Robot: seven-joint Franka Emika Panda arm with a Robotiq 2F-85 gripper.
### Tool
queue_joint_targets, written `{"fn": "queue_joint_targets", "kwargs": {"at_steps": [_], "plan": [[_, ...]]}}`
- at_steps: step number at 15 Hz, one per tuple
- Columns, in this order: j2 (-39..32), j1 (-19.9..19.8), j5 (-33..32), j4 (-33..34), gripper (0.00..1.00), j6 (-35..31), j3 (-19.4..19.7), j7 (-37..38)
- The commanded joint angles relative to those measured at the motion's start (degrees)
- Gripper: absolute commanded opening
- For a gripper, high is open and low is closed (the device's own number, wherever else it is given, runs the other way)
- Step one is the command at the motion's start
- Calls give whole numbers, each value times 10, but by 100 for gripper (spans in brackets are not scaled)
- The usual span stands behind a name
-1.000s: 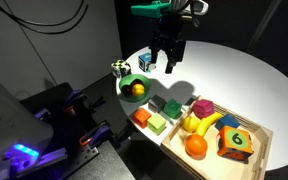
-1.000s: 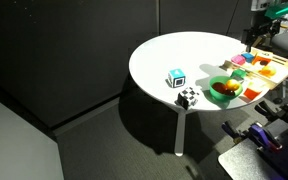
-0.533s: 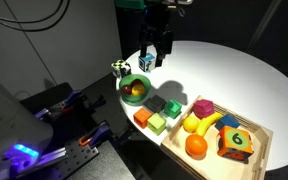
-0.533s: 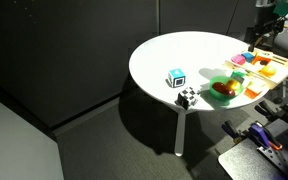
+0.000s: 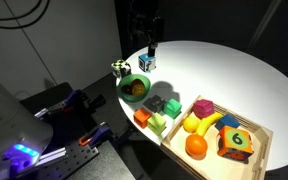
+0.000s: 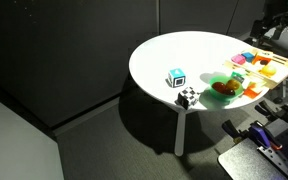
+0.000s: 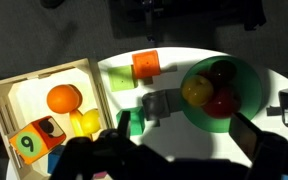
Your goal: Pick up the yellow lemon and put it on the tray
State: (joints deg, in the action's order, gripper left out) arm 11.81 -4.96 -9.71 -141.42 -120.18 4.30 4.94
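Though apart from jaws, yellow lemon [image 7: 195, 92]

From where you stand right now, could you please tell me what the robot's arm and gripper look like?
The gripper is black and boxy, narrowing to two dark fingers that show only as blurred silhouettes in the wrist view. Just a short dark stretch of the arm shows above it. I can make out no markings or labels on either, just a touch of teal-green on the arm.
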Motion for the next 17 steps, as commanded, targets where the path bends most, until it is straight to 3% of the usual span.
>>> {"fn": "queue_joint_targets", "kwargs": {"at_steps": [1,10,17], "plan": [[55,5,10,-30,100,-8,-4,-29],[97,28,62,-40,100,-6,0,-91],[79,22,59,-29,100,0,-7,-75]]}}
